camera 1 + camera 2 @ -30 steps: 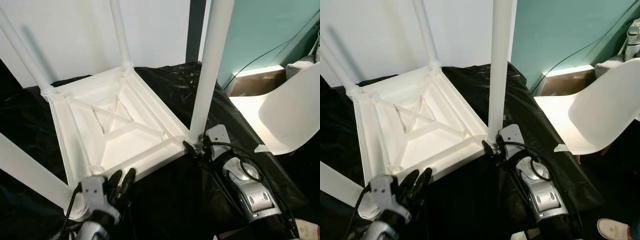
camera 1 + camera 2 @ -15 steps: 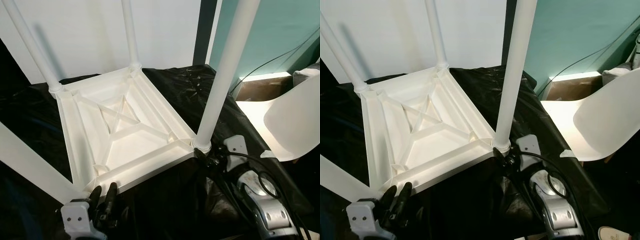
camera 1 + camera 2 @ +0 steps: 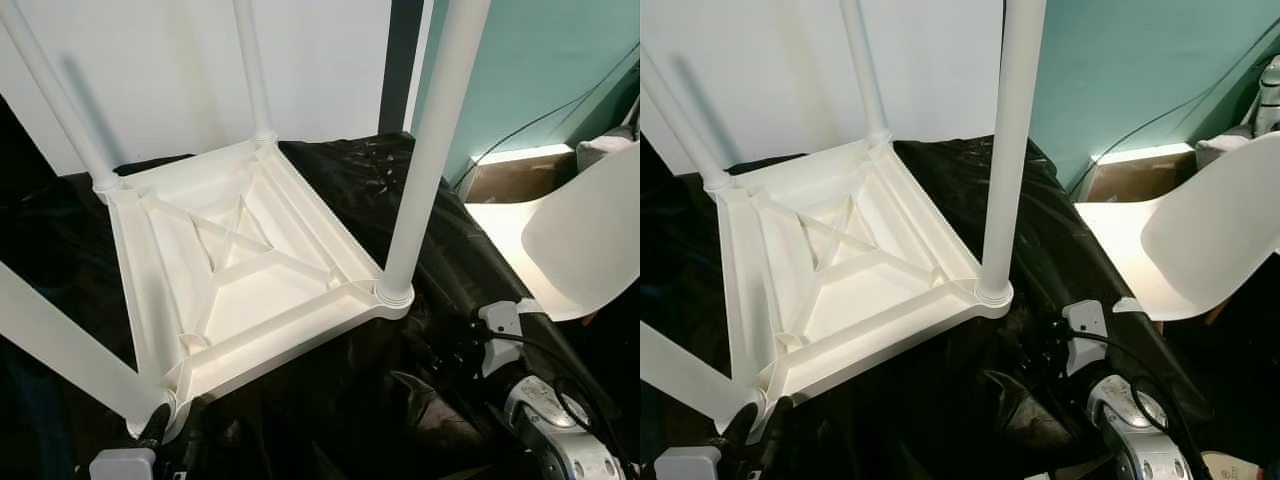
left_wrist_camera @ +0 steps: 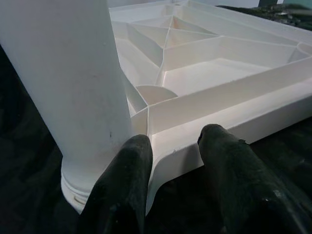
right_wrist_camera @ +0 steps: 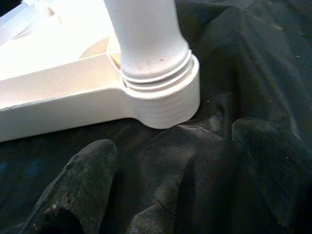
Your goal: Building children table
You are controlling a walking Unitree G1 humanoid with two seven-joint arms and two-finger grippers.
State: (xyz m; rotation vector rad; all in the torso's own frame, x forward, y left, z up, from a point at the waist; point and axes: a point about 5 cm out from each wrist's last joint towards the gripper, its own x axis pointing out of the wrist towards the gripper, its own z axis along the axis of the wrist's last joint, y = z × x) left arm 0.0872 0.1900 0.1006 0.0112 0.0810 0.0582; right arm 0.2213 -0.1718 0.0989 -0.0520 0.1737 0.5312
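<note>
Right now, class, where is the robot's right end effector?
In the right eye view the right end effector sits on the black cloth, just right of the table leg at the upturned table's near right corner.

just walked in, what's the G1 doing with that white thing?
It is assembling a white children's table, which lies upside down on a black cloth with its legs pointing up. All four legs sit in their corner sockets. The right end effector is open and clear of the near right leg, holding nothing. The left end effector is open too, its fingers at the table's near left corner beside that leg. A white chair stands to the right.
</note>
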